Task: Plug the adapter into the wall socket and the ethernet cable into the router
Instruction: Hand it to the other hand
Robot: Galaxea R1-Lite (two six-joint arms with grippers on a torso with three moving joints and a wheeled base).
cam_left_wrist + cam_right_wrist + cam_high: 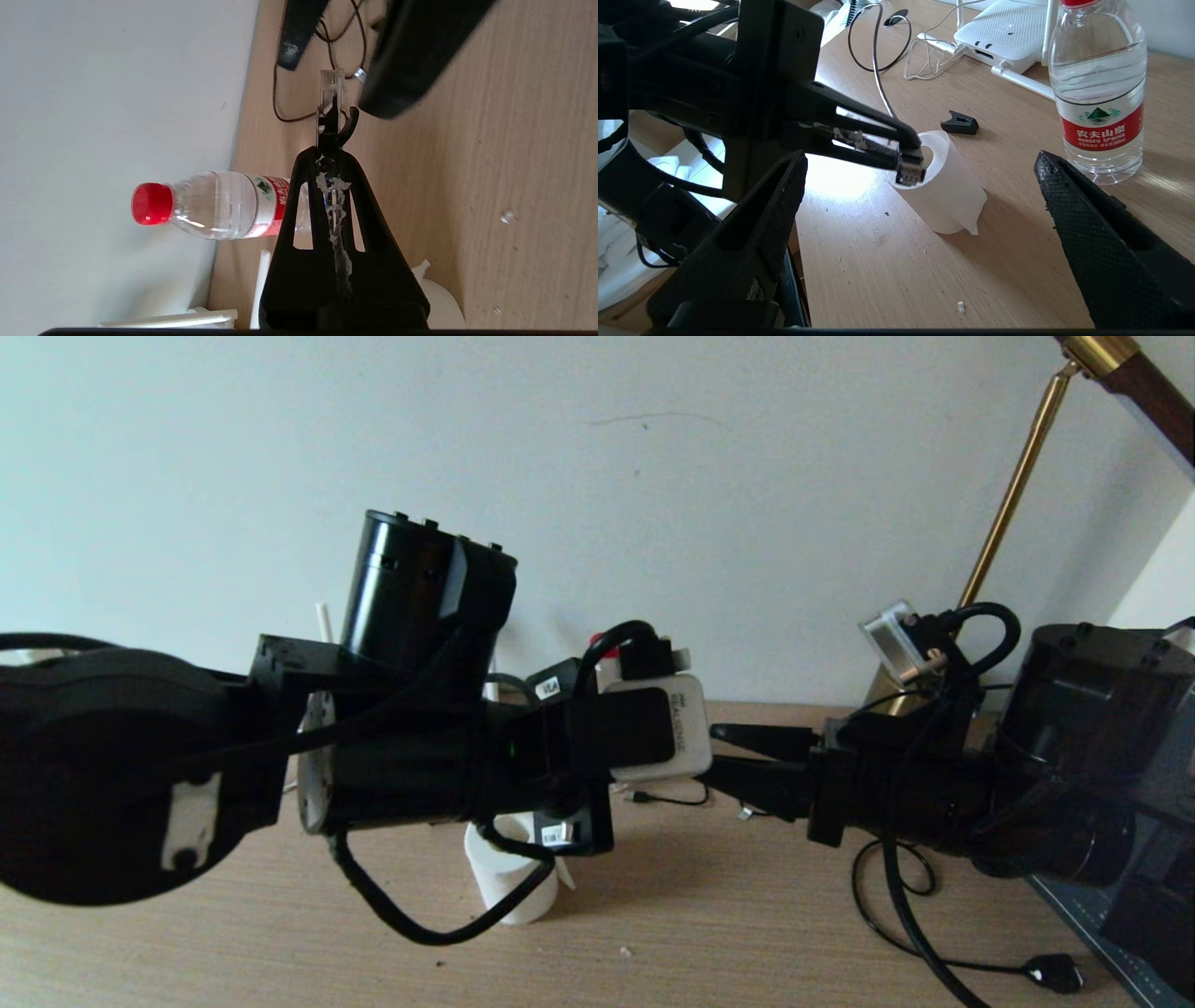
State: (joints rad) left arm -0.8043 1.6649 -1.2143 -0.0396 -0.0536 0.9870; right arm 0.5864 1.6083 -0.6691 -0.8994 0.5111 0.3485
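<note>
My left gripper is shut on the black boot of the ethernet cable, and the clear plug tip sticks out past its fingers. It holds the plug above the wooden desk, over a white paper roll. My right gripper faces it with jaws wide open, one finger on each side of the plug and apart from it. The white router lies far back by the wall, ports toward me, with a thin white cord coiled beside it. The adapter and wall socket are out of view.
A water bottle with a red label stands near the router. A small black clip-like block lies behind the paper roll. A thin black cable with a small plug trails under my right arm. A brass lamp pole rises at the back right.
</note>
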